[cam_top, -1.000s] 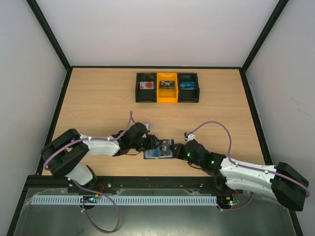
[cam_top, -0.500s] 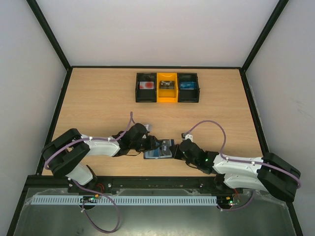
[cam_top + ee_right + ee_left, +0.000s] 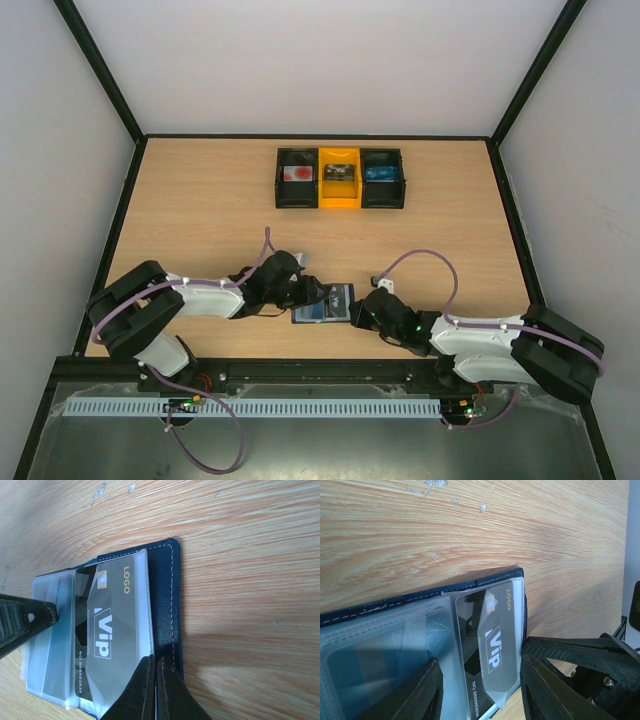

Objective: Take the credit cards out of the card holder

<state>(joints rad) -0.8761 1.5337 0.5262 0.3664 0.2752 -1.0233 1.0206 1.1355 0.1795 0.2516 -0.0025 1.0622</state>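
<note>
The card holder (image 3: 325, 303) lies open on the table near the front edge, navy cover (image 3: 167, 590) under cloudy clear sleeves. A grey VIP credit card (image 3: 110, 645) (image 3: 492, 645) sits in the top sleeve. A bluish card (image 3: 380, 655) shows dimly through the sleeves beside it. My left gripper (image 3: 481, 655) (image 3: 318, 296) stands open astride the VIP pocket, one finger on the sleeves, the other at the holder's right edge. My right gripper (image 3: 156, 659) (image 3: 356, 312) is shut, its tips on the seam between sleeve and cover; nothing shows between them.
Three small bins stand in a row at the back: black (image 3: 298, 178), yellow (image 3: 339, 178) and black (image 3: 382, 178), each with something inside. Black rails border the table. Both arms lie low along the front edge, their cables looping above them.
My right arm has come down onto the holder's right edge, and its jaws have closed fully. The left arm and the holder have stayed put.
</note>
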